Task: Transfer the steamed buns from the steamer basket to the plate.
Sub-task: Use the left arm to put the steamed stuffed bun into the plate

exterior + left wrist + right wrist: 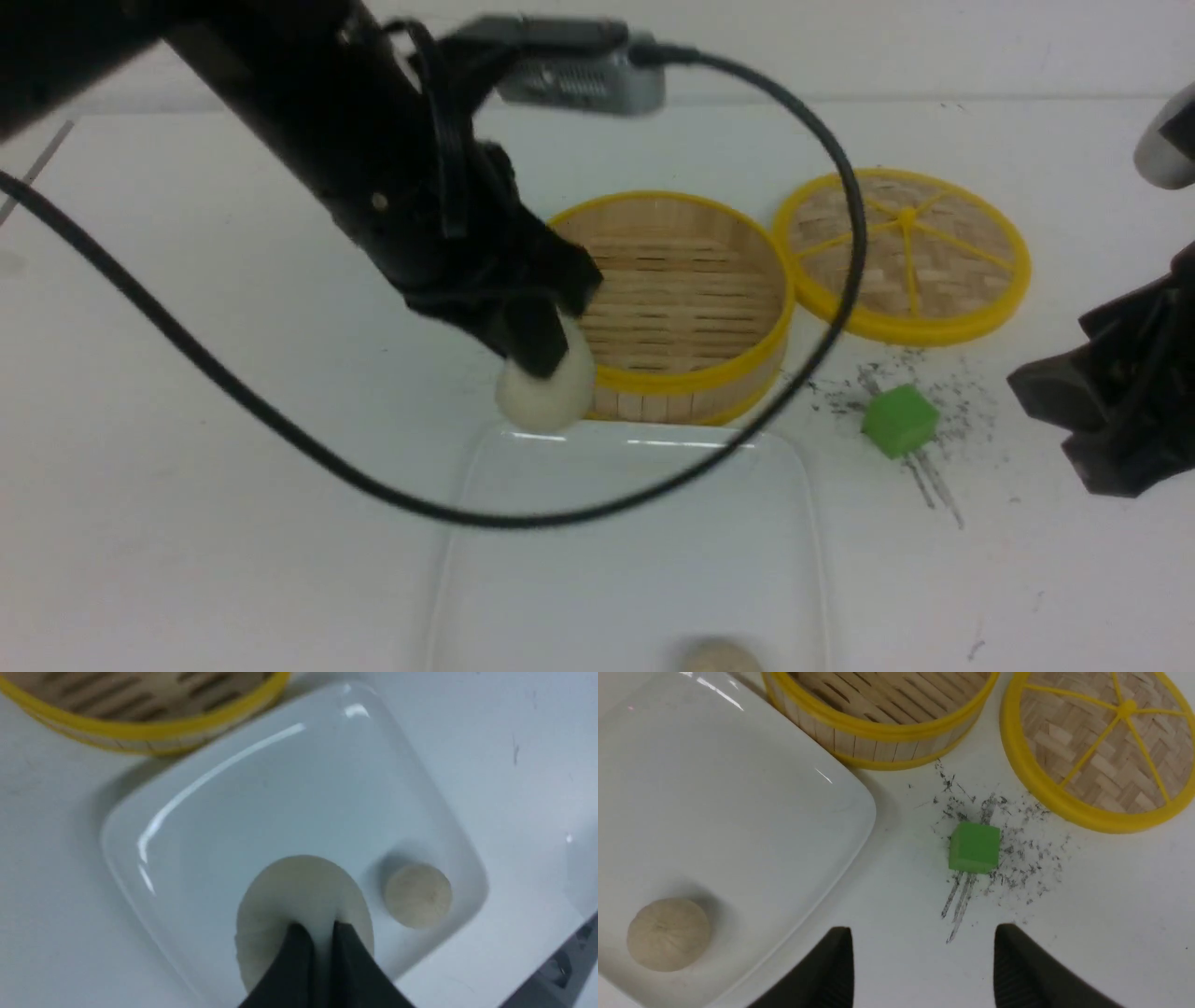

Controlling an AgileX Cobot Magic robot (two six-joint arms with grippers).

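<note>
My left gripper (pixel 541 359) is shut on one cream-white steamed bun (pixel 551 397), pinching it between both black fingers (pixel 294 952). It hangs over the far edge of the white plate (pixel 635 560), just in front of the steamer basket (pixel 691 378). In the left wrist view the held bun (pixel 299 891) is squeezed oval above the plate (pixel 280 802). The other bun (pixel 719 658) lies on the plate's near part, also seen as a round bun (pixel 668 933) in the right wrist view. The basket shows only its bare slatted floor. My right gripper (pixel 923 933) stands open over bare table.
The flat woven lid (pixel 906 252) lies to the right of the basket. A green cube (pixel 899 420) sits on dark scuff marks between the plate and my right arm. The left arm's black cable loops over the plate's far half.
</note>
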